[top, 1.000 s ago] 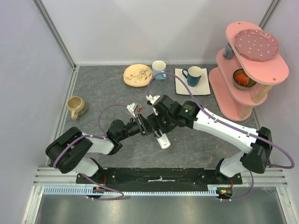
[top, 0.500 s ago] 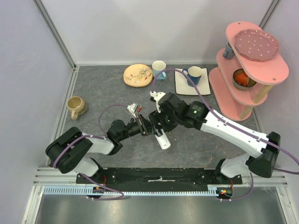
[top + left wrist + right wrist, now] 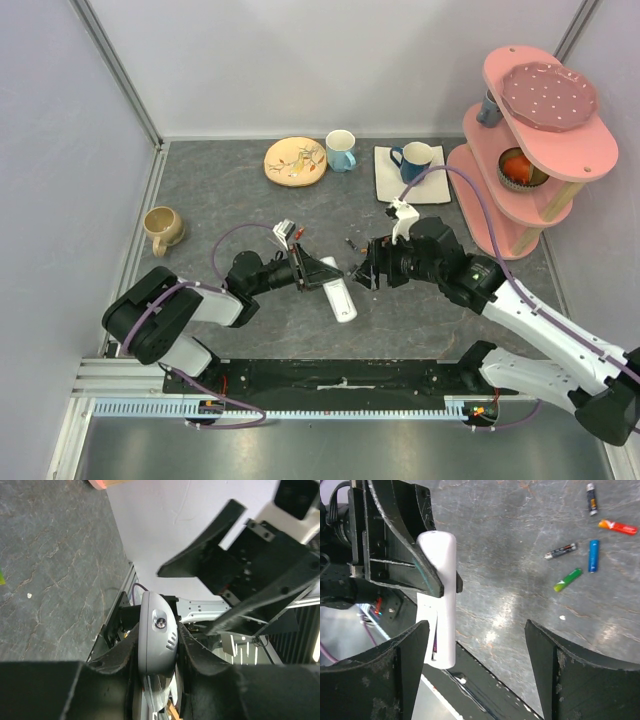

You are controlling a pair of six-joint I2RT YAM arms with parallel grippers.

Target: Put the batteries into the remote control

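Note:
My left gripper (image 3: 322,272) is shut on the white remote control (image 3: 340,298), holding it by one end well above the table. The right wrist view shows the remote (image 3: 441,600) back side up, with a slot open along it, clamped in the left jaws. In the left wrist view its rounded end (image 3: 157,640) sits between my fingers. My right gripper (image 3: 363,268) is open and empty, just right of the remote, not touching it. Several batteries lie loose on the table: dark (image 3: 590,499), red-orange (image 3: 618,527), grey (image 3: 560,551), blue (image 3: 593,555), green (image 3: 567,579).
A tan mug (image 3: 163,228) stands at the left. A patterned plate (image 3: 295,160), a light blue mug (image 3: 341,150) and a dark blue mug (image 3: 412,160) on a white mat stand at the back. A pink tiered shelf (image 3: 530,140) stands at the back right.
My right arm has drawn back to the right, off the remote, with its gripper open. My left gripper still holds the remote.

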